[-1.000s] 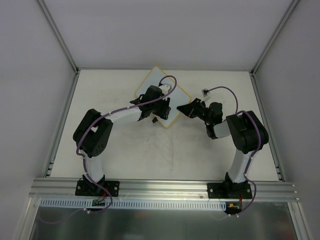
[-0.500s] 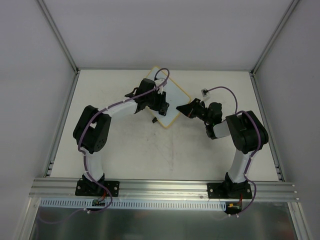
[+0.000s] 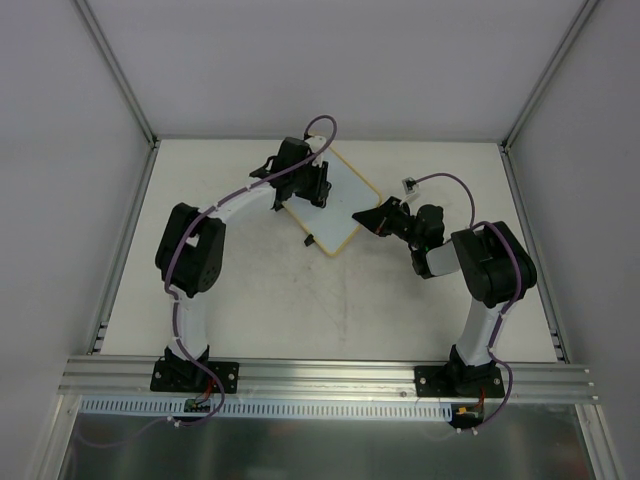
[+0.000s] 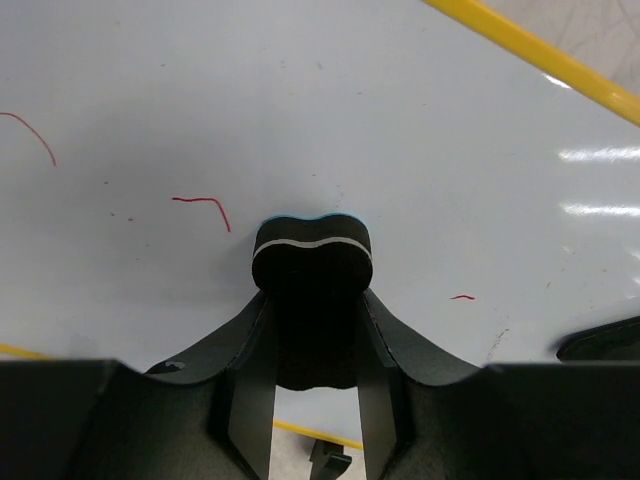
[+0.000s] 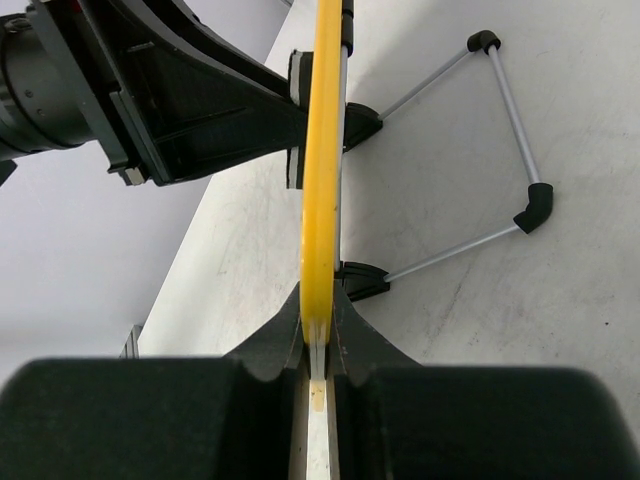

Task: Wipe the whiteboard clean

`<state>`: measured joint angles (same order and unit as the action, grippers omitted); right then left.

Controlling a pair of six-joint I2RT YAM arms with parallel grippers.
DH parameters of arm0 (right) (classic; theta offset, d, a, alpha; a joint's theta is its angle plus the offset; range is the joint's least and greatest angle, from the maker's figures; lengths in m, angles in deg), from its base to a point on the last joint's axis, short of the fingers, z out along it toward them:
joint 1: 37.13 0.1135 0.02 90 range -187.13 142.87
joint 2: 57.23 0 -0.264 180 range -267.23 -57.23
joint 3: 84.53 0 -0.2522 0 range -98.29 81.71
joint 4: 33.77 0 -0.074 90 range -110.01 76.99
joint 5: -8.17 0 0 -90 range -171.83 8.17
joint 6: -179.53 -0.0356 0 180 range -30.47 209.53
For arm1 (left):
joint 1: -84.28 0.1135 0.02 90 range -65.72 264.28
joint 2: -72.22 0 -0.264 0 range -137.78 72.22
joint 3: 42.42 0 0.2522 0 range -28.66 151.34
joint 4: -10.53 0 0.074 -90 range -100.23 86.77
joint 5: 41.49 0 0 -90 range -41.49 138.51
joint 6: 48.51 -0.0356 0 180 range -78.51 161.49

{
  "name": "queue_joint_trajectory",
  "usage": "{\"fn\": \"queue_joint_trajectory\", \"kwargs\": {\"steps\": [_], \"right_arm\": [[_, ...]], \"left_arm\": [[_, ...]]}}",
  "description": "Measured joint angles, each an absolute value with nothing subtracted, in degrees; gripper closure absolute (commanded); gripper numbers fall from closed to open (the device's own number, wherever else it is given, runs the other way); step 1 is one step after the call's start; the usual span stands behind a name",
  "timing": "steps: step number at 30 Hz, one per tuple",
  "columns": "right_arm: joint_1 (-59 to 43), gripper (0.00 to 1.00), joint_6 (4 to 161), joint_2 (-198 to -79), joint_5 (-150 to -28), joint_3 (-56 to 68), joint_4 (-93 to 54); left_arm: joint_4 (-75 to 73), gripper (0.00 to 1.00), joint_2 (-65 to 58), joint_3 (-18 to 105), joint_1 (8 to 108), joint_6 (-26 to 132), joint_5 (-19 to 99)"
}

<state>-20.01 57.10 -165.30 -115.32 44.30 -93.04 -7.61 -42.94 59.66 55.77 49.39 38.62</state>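
The whiteboard (image 3: 342,207), white with a yellow frame, lies tilted at the back middle of the table. My left gripper (image 3: 300,185) is over its far left part, shut on a black eraser (image 4: 312,255) with a blue underside pressed on the board (image 4: 330,100). Short red marks (image 4: 205,203) remain beside the eraser. My right gripper (image 3: 368,217) is shut on the board's right edge; in the right wrist view the yellow frame (image 5: 322,150) runs edge-on into the closed jaws (image 5: 318,335). Black clips (image 5: 362,280) sit on the board's underside.
A wire stand (image 5: 505,100) folds out from the clips onto the table. A small white connector (image 3: 408,184) on a purple cable sits on my right arm's wrist. Grey walls enclose the table; an aluminium rail (image 3: 320,375) runs along the front.
My left gripper has slid the eraser across the board from its near middle toward its far left corner. The right arm and the board have stayed still.
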Motion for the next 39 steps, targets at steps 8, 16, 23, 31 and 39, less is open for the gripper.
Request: {"fn": "queue_joint_trajectory", "kwargs": {"steps": [8,16,23,31,39], "right_arm": [[-20.2,1.00,56.8,-165.3,-115.3,44.3,-92.7],[-20.3,1.00,56.7,-165.3,-115.3,44.3,-92.6],[-20.3,1.00,56.7,-165.3,-115.3,44.3,-92.6],[-20.3,1.00,56.7,-165.3,-115.5,44.3,-92.6],[-20.0,1.00,56.7,-165.3,-115.3,44.3,-92.9]], "left_arm": [[-8.4,1.00,-42.9,61.3,50.1,48.4,42.8],[-8.3,1.00,-42.5,61.3,48.5,48.6,42.6],[-8.2,1.00,-42.4,61.3,48.3,48.3,38.1],[-7.9,1.00,-42.0,60.7,48.4,48.1,35.5],[-8.1,1.00,-43.3,61.6,55.6,47.8,33.4]]}}
